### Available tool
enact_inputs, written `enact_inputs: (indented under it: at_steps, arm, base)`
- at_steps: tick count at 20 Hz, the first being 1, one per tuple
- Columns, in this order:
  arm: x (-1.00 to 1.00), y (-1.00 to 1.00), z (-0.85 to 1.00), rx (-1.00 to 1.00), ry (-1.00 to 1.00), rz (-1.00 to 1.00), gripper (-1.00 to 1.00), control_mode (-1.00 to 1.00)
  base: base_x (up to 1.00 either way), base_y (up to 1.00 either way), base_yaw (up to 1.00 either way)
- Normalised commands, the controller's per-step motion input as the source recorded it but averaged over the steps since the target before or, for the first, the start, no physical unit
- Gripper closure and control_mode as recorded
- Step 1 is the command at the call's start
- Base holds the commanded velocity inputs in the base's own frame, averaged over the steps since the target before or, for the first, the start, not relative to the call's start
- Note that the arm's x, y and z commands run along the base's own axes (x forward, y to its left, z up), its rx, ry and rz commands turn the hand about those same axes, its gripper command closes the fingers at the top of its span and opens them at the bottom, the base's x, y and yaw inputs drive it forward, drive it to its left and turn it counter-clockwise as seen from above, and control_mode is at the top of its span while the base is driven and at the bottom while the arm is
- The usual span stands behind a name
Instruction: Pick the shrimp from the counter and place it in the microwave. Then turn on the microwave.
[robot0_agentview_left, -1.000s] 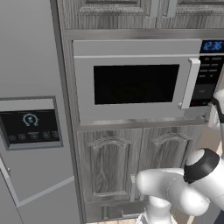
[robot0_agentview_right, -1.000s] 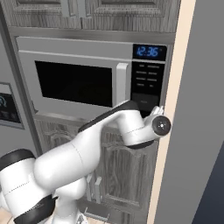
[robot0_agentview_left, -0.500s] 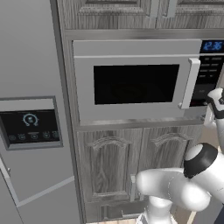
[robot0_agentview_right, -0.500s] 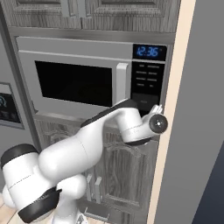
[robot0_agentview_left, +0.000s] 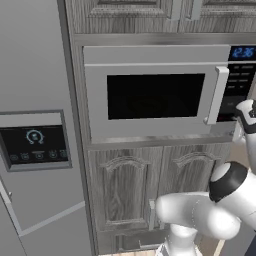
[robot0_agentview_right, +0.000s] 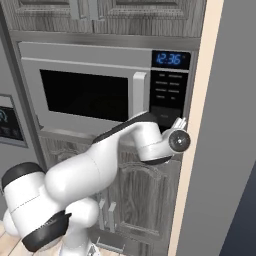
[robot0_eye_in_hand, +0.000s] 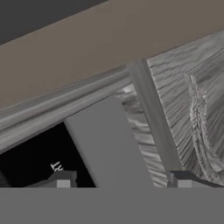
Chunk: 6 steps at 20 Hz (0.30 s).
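The silver-grey microwave (robot0_agentview_left: 150, 100) (robot0_agentview_right: 85, 95) sits built into the wood cabinets with its door closed. It has a black window, a pale bar handle (robot0_agentview_left: 216, 95) (robot0_agentview_right: 140, 95), a black keypad (robot0_agentview_left: 239, 85) (robot0_agentview_right: 169, 92) and a blue display (robot0_agentview_right: 170, 59). My gripper (robot0_agentview_left: 247, 112) (robot0_agentview_right: 178, 124) (robot0_eye_in_hand: 122, 181) hovers at the keypad's lower edge. In the hand view its fingertips (robot0_eye_in_hand: 61, 179) stand apart with nothing between them, facing the keypad (robot0_eye_in_hand: 35, 162) and the microwave's grey lower frame (robot0_eye_in_hand: 109, 144). The shrimp is out of view.
A grey fridge with a black dispenser panel (robot0_agentview_left: 34, 145) (robot0_agentview_right: 5, 120) stands to the left. Wood cabinet doors (robot0_agentview_left: 125, 190) (robot0_eye_in_hand: 192, 100) lie below the microwave. A tall tan side panel (robot0_agentview_right: 195, 150) rises close to the right of my hand.
My hand has risen slightly toward the bottom of the keypad, and the elbow has swung with it. The microwave door stays closed.
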Motion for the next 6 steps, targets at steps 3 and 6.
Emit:
enact_inputs:
  at_steps: [3, 6]
  arm:
    - [0.16, -0.06, -0.16, 0.0, 0.0, 0.0, -1.0, -1.0]
    - [0.21, -0.02, -0.24, 0.02, 0.02, 0.0, -1.0, -1.0]
  base:
    - [0.0, 0.0, 0.0]
    - [0.0, 0.0, 0.0]
